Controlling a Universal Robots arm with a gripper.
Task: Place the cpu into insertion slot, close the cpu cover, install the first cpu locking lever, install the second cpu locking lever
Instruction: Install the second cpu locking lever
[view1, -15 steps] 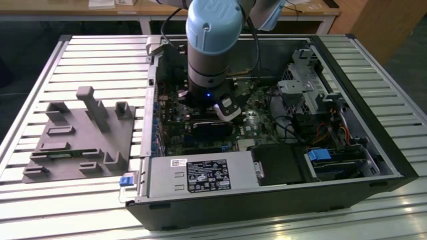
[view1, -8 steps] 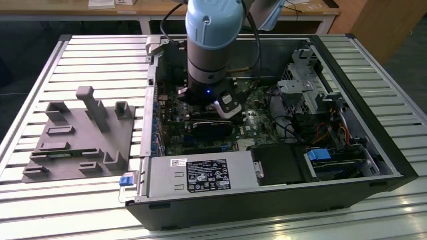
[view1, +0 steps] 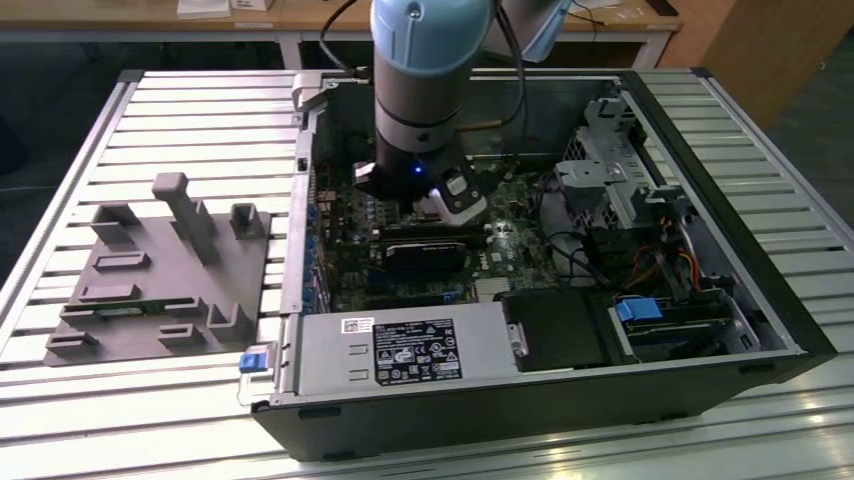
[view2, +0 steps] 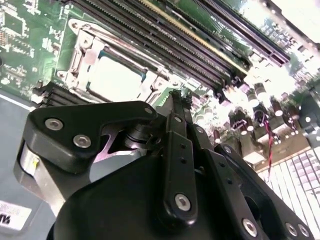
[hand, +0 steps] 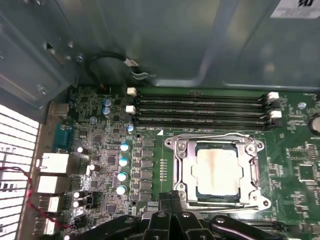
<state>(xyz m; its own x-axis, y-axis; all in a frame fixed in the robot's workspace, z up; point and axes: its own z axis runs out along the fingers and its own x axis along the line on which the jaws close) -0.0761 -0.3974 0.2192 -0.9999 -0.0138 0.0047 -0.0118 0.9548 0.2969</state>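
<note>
The cpu (hand: 218, 170) sits under the cpu cover (hand: 250, 150), memory slots (hand: 200, 111) beside; claw (hand: 170, 197) pressed together.

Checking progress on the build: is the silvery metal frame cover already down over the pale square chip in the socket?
Yes, the silvery frame cover lies flat around the pale square chip.

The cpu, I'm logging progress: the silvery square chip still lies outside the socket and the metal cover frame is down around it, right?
Not quite: the pale silvery square cpu already sits in the socket, as the first wrist view shows. The silvery metal cover frame is down around it.
</note>
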